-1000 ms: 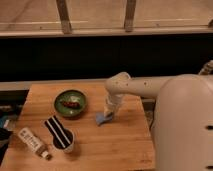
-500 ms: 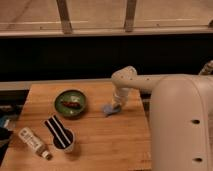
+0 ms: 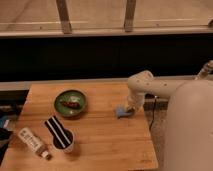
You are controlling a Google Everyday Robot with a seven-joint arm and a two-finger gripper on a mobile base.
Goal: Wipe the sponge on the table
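The light-blue sponge (image 3: pixel 122 111) lies flat on the wooden table (image 3: pixel 100 137), near its right edge. My gripper (image 3: pixel 130 109) comes down from the white arm at the right and sits right on top of the sponge, shut on it and pressing it to the wood. Part of the sponge is hidden under the gripper.
A green bowl (image 3: pixel 70 103) with something dark red in it stands at the table's left centre. A black-and-white striped cloth (image 3: pixel 56 131) drapes over a white cup, and a white bottle (image 3: pixel 33 143) lies at the front left. The table's right edge is just beyond the sponge.
The gripper and the sponge have slid to the right and slightly away across the table, from the middle toward the right edge.
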